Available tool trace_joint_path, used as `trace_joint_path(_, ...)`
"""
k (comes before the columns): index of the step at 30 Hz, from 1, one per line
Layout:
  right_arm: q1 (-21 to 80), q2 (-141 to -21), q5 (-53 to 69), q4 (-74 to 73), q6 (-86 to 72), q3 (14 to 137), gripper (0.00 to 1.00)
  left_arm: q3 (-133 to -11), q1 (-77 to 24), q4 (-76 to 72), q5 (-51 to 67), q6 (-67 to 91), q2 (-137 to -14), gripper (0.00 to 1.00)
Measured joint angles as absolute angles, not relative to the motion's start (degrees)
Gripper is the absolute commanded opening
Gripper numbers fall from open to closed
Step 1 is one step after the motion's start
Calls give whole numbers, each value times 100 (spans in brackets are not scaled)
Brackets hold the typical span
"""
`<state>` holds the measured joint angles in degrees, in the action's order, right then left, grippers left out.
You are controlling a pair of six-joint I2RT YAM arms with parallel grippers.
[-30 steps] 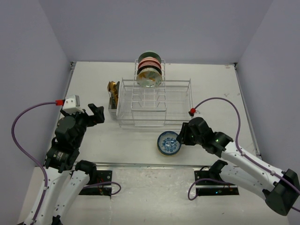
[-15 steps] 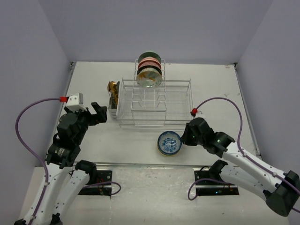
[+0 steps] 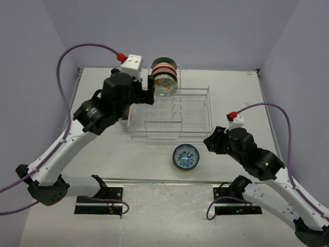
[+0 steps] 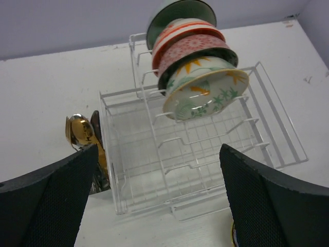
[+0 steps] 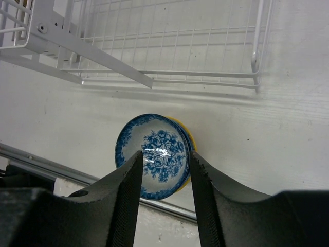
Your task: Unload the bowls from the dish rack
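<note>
Several bowls stand on edge in the upright slots at the far end of the white wire dish rack. In the left wrist view the front one is cream with green and orange leaves, with red-patterned bowls behind it. My left gripper hangs wide open over the rack's left side, just short of them, and holds nothing. A blue-and-white bowl sits on the table in front of the rack, with a yellow rim showing under it. My right gripper is open to its right, above it, apart from it.
A small holder with gold cutlery hangs at the rack's left end, close under my left arm. A metal rail runs along the table's near edge, just in front of the blue bowl.
My left arm swung up from the near left and reached over the rack toward the bowls. My right gripper pulled back to the right off the blue bowl and its jaws parted.
</note>
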<state>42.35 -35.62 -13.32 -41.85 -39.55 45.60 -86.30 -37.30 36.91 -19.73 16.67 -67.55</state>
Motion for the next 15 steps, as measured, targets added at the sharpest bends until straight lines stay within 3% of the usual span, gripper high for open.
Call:
trace_joint_path(5, 4235, -3566, -1474, -4362, -3771, 4772, 45, -9762, -5196, 3975, -3417, 1063, -8027, 100)
trace_joint_path(15, 4235, -3450, -1619, -4473, -3557, 4991, 53, -9998, -5306, 3789, -4659, -228, -9419, 89)
